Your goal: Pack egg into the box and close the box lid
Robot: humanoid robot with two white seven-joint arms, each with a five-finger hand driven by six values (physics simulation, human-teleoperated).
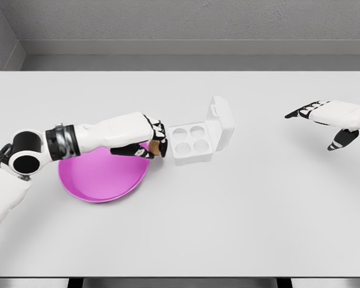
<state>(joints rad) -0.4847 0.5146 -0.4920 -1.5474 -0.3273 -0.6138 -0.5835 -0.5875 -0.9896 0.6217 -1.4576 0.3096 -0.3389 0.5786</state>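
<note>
A white egg box point(192, 143) sits near the table's middle, its lid point(222, 122) standing open to the right and its four cups bare. My left hand point(154, 144) hovers at the right rim of the magenta plate point(102, 177), just left of the box. Its fingers are curled around a brown egg point(155, 147), which is partly hidden by them. My right hand point(318, 120) floats at the far right above the table, fingers spread, holding nothing.
The white table point(228, 228) fills most of the view, with a grey wall behind its far edge. My left forearm lies across the plate's upper part.
</note>
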